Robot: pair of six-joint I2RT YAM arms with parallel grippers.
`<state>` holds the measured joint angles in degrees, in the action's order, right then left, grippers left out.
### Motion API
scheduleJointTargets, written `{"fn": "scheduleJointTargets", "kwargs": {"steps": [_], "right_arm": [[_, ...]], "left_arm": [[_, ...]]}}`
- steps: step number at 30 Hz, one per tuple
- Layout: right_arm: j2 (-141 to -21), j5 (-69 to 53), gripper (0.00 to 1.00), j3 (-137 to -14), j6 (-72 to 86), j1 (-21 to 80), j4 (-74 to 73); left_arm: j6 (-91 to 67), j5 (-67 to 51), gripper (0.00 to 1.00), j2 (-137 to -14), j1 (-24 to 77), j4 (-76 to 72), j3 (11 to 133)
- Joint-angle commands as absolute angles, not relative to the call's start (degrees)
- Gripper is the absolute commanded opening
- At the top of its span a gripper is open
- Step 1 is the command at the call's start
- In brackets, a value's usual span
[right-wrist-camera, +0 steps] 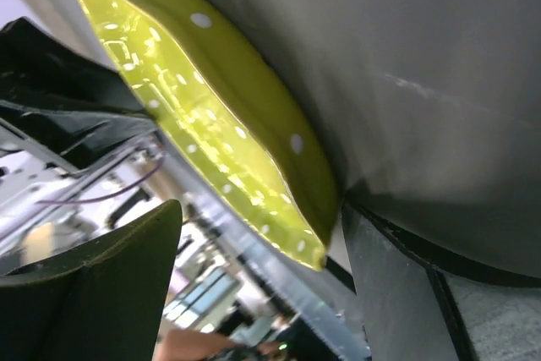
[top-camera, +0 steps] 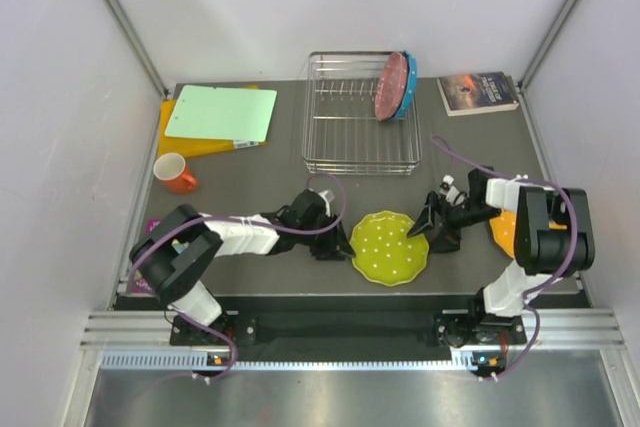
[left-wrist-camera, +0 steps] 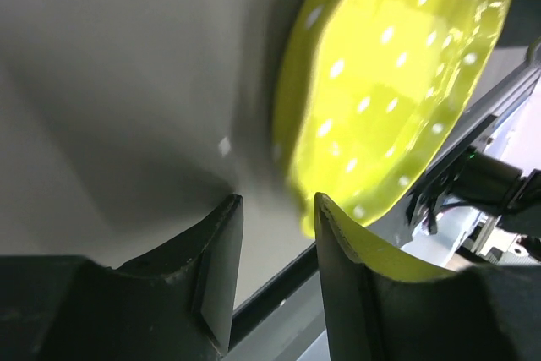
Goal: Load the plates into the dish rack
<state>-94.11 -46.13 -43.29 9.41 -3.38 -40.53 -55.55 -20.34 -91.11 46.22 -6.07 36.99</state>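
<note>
The yellow-green plate [top-camera: 390,247] lies flat on the dark table between my two grippers. My left gripper [top-camera: 336,243] is partly closed at its left rim; in the left wrist view the gripper [left-wrist-camera: 275,217] sits beside the plate [left-wrist-camera: 380,82], with nothing between the jaws. My right gripper [top-camera: 430,229] is open at its right rim; in the right wrist view the plate's edge [right-wrist-camera: 228,124] lies between the spread jaws [right-wrist-camera: 254,243], close to the right finger. The pink plate [top-camera: 391,86] and the blue plate [top-camera: 407,87] stand in the dish rack [top-camera: 345,152] at its right end. The orange plate [top-camera: 503,232] lies partly hidden under the right arm.
A green cutting board [top-camera: 222,112] lies at the back left on a yellow board. An orange mug [top-camera: 175,173] stands in front of it. A book [top-camera: 478,92] lies at the back right. The table's front edge runs just in front of the yellow-green plate.
</note>
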Motion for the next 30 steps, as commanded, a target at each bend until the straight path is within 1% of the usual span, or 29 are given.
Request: {"fn": "scheduleJointTargets", "kwargs": {"steps": [1,7,9,13,14,18,21,22,24,25,27,28,30], "right_arm": [[-99.7,-46.0,0.78,-42.3,10.4,-2.7,-32.8],[-100.6,-52.5,0.75,-39.5,15.0,-1.6,-25.1],[-99.8,-53.7,0.75,-37.0,17.5,-1.4,-19.2],[-97.9,-55.0,0.73,-33.1,26.3,-0.4,-5.9],[-97.5,-54.9,0.73,-32.4,27.3,2.2,-4.1],[-97.2,-53.8,0.69,-32.3,30.5,4.0,1.1],[-97.7,-53.7,0.59,-32.7,29.2,3.9,1.0],[-97.8,-53.6,0.53,-32.8,28.8,3.9,0.5],[-98.1,-54.0,0.45,-32.7,27.8,3.9,0.4],[-98.3,-54.5,0.33,-32.8,27.1,4.0,0.2],[-99.1,-56.6,0.18,-34.2,23.7,4.0,-2.6],[-99.4,-57.0,0.02,-35.6,22.3,3.6,-3.7],[-99.7,-59.4,0.00,-36.6,20.0,2.9,-5.3]], "left_arm": [[-56.1,-18.5,0.45,-94.9,47.7,-10.0,40.6],[-55.4,-17.3,0.45,-98.3,49.4,-9.3,43.2],[-54.8,-17.4,0.45,-99.4,49.7,-9.4,44.0],[-53.4,-17.7,0.44,-100.8,50.7,-9.8,45.6],[-53.4,-17.8,0.44,-101.1,50.8,-9.5,45.8],[-52.7,-17.9,0.45,-101.5,51.5,-8.4,46.0],[-51.9,-17.4,0.45,-101.2,51.4,-8.0,45.7],[-51.7,-17.1,0.45,-101.1,51.4,-8.1,45.8],[-51.0,-16.3,0.45,-101.1,51.4,-8.3,46.1],[-50.5,-16.2,0.45,-101.1,51.4,-8.3,46.3],[-49.4,-16.3,0.47,-101.2,51.4,-8.2,47.0],[-48.8,-16.1,0.48,-101.2,51.4,-7.7,47.3],[-47.5,-15.9,0.50,-100.6,51.2,-6.9,47.6]]}}
